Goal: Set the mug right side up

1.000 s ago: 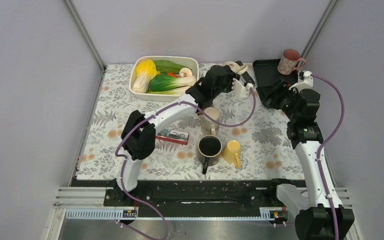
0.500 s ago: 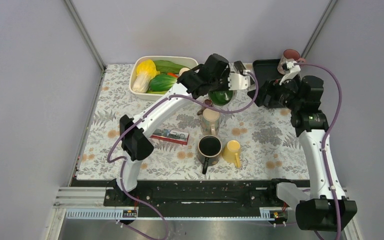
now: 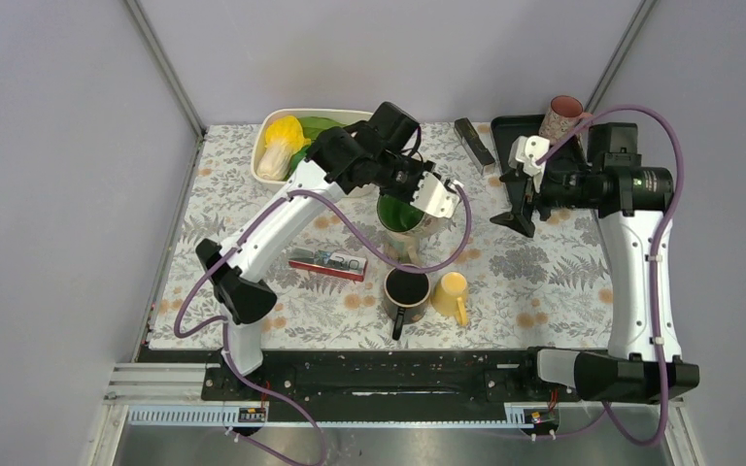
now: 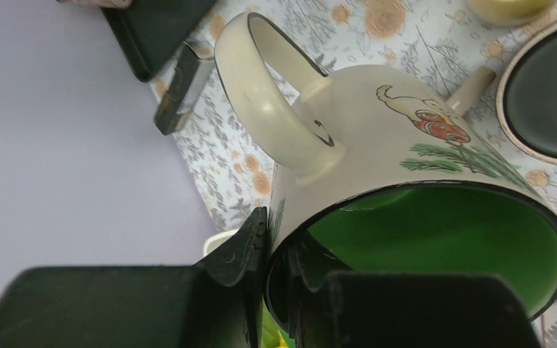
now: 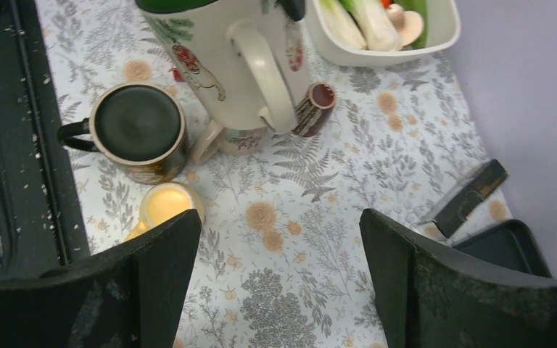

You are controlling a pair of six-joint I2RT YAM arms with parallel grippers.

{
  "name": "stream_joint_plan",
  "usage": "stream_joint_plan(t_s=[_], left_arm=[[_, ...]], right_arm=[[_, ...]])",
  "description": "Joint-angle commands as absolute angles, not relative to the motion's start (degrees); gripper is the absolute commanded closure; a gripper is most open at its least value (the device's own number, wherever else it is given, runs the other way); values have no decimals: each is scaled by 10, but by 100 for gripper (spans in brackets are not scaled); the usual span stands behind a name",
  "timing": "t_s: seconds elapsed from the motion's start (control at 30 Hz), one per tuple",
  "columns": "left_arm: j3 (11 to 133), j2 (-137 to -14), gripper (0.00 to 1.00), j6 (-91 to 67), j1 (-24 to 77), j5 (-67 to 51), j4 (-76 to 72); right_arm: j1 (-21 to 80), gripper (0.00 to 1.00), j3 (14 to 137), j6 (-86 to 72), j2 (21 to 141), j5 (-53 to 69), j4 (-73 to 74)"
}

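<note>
The mug [image 3: 400,214] is cream with a green inside and a painted figure. My left gripper [image 3: 418,192] is shut on its rim and holds it in the air over the middle of the table, mouth facing up and a little tilted. In the left wrist view one finger is outside the mug [image 4: 377,123] wall and one inside, at the gripper [image 4: 279,254]; the handle points away. The right wrist view shows the mug [image 5: 225,51] from the side, handle toward the camera. My right gripper [image 3: 517,204] is open and empty, to the right of the mug; it also shows in its own wrist view [image 5: 278,217].
Below the held mug stand a beige mug [image 3: 410,249], a dark mug [image 3: 408,288] and a yellow cup [image 3: 450,294]. A red box [image 3: 327,262] lies left of them. A white bowl [image 3: 270,126] of vegetables, a black bar [image 3: 473,144] and a black tray [image 3: 505,131] with a pink mug [image 3: 562,118] stand at the back.
My left gripper carried the mug nearer from the back middle and turned its green mouth upward. My right arm rose and its open gripper swung toward the table's middle.
</note>
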State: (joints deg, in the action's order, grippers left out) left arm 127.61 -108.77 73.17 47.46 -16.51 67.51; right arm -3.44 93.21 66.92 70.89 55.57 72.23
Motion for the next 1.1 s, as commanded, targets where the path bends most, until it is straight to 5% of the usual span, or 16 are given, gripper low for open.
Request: stream_joint_plan(t_s=[0.0, 0.77, 1.07], left_arm=[[1336, -1057, 100, 755, 481, -222, 604], [1360, -1067, 100, 734, 515, -220, 645], [1364, -1074, 100, 711, 517, -213, 621]], right_arm=[[-32, 10, 955, 769, 736, 610, 825], [125, 14, 1014, 633, 813, 489, 725], [160, 29, 999, 623, 832, 454, 719]])
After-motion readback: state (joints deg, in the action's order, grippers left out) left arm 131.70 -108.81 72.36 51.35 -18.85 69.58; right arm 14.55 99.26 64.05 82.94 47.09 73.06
